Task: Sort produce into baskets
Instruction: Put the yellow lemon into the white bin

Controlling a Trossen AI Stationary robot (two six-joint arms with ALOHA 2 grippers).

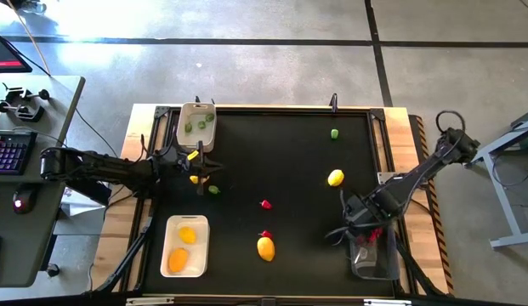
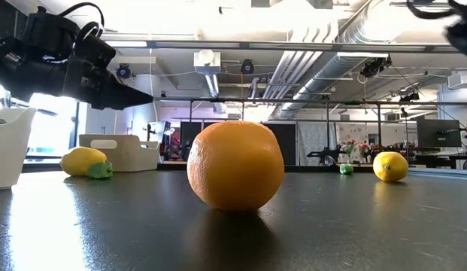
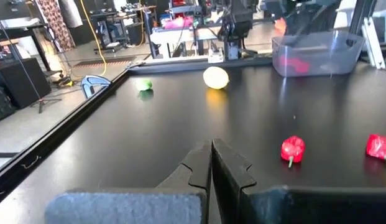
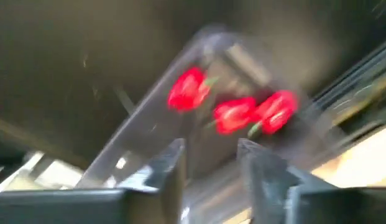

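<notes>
My left gripper (image 1: 202,178) is shut and empty; in the low view (image 2: 139,97) it hangs above a yellow lemon (image 2: 81,160) with a green piece (image 2: 99,170) beside it. My right gripper (image 4: 211,163) is open and empty over the transparent bin (image 1: 374,257), which holds three red pieces (image 4: 233,113). The beige tub (image 1: 198,126) holds green pieces. The white tray (image 1: 185,246) holds two yellow-orange ovals. Loose on the black mat lie an orange oval (image 1: 265,248), two red pieces (image 1: 265,204) (image 1: 265,234), a lemon (image 1: 335,178) and a green piece (image 1: 334,133).
The black mat has a raised frame (image 1: 378,115) around it. A side table with a keyboard (image 1: 10,151) stands left of the work table. There is open mat in the middle and far middle between the loose pieces.
</notes>
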